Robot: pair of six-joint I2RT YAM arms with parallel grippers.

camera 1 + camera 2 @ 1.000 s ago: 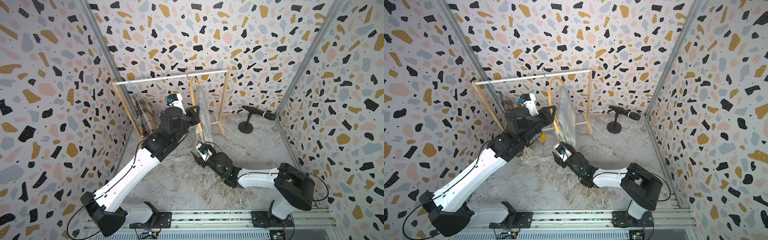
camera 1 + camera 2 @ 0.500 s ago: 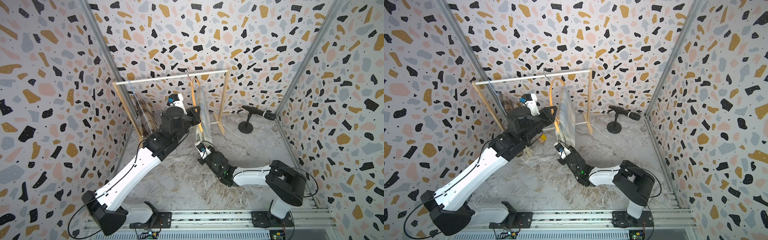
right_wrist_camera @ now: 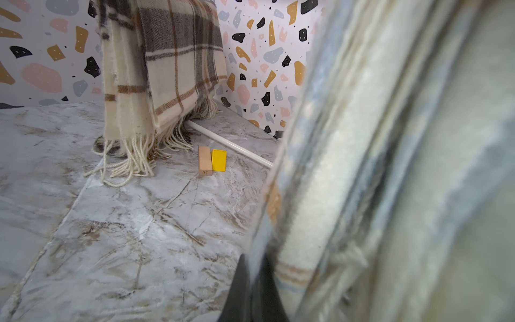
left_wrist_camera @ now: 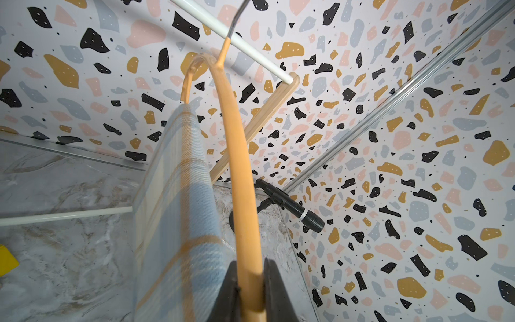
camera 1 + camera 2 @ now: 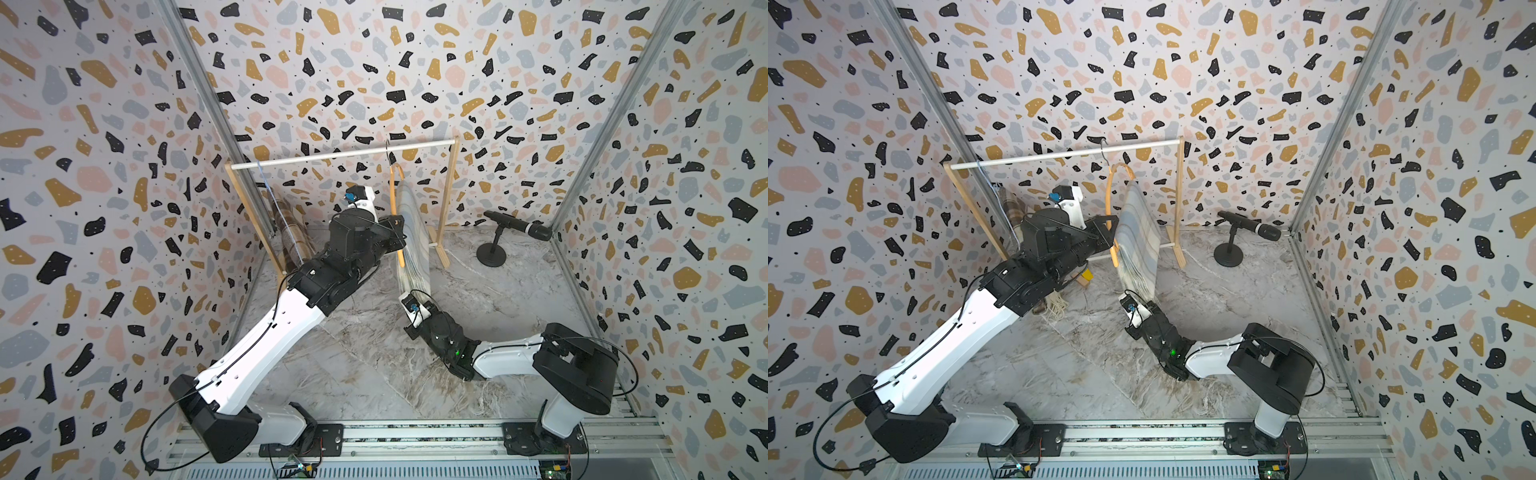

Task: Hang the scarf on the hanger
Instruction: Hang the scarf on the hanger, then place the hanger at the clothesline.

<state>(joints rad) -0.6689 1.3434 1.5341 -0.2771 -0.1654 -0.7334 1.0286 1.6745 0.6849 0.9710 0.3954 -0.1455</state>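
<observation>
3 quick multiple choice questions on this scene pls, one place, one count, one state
1. Where is the blue scarf? A on the floor B over the wooden hanger C on the microphone
2. Scarves on the rack? A three B one C two
3. The left gripper is A shut on the hanger B open over the floor C holding a block
Key: 1B, it drapes over the hanger; 2C, blue plus brown scarf; 3A, its fingers pinch the hanger arm.
</observation>
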